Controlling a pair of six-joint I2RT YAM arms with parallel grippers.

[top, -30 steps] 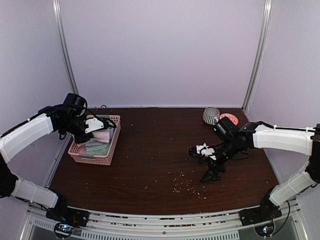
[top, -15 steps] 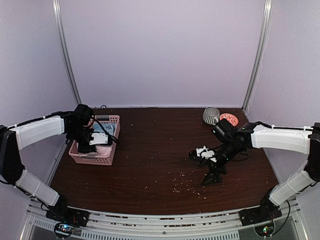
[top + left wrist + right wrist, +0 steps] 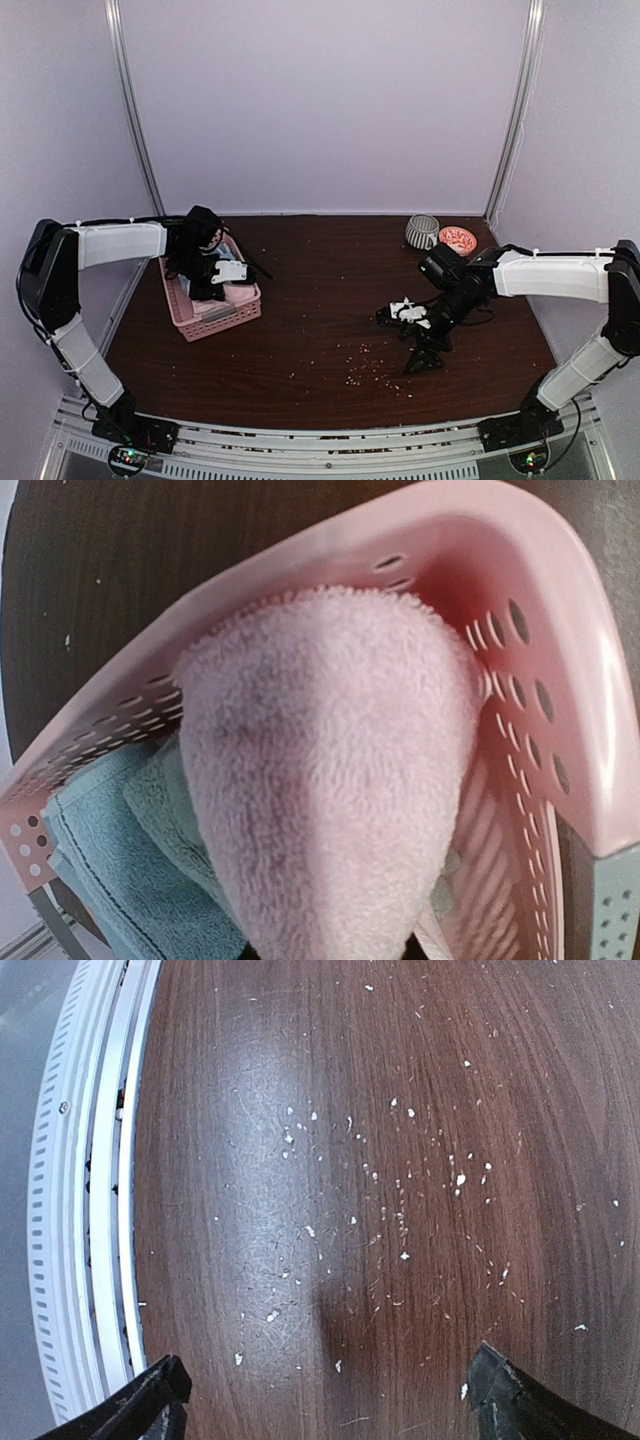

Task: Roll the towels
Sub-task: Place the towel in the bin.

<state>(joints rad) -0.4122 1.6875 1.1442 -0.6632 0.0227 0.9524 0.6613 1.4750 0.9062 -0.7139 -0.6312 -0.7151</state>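
Pink terry: logged the pink towel point(image 3: 320, 780) clenched in the left gripper point(image 3: 222, 285) inside the basket point(image 3: 560, 660) beside the mint towel point(image 3: 160, 800); noted the right gripper point(image 3: 330, 1390) spread empty over the table point(image 3: 330, 1160); judged a slanted lift liable to snag and drag the basket.

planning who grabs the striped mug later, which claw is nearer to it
Right. The right claw hangs open on the near side of the striped mug; the left claw is far left in the pink basket, shut on the pink towel.
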